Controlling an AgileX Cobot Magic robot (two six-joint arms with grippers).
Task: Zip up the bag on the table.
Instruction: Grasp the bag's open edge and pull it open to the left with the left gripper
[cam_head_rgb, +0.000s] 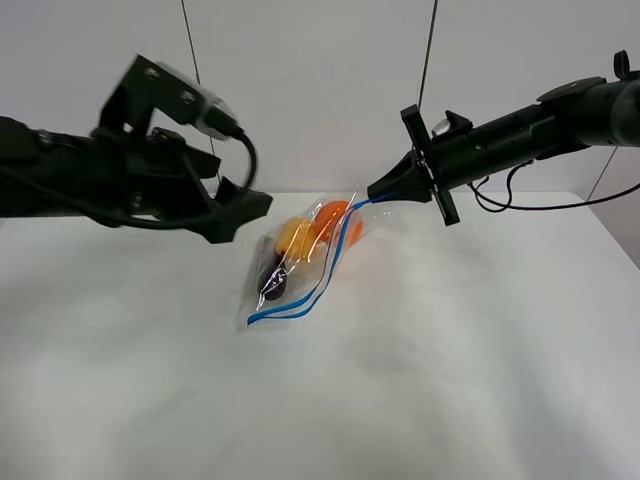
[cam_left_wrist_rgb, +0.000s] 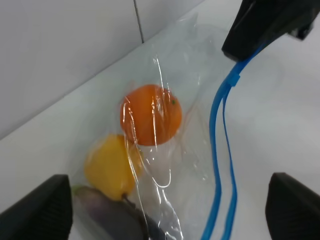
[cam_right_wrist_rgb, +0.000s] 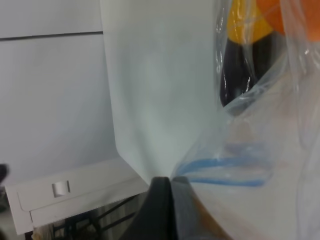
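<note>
- The bag (cam_head_rgb: 300, 265) lay on the white counter (cam_head_rgb: 450, 380), with its far corner lifted.
- The right tool (cam_head_rgb: 378, 190) was pinched together on that corner, at the end of the blue zipper strip (cam_head_rgb: 330, 262).
- The left tool (cam_head_rgb: 240, 215) hung just beside the bag, fingers wide apart, holding nothing.
- The two blue lines gaped apart, so a squeeze might catch only one, or just loose plastic.
- A hard pull could slip the thin corner free, and the orange (cam_left_wrist_rgb: 150, 114) inside could roll and drag the bag.
</note>
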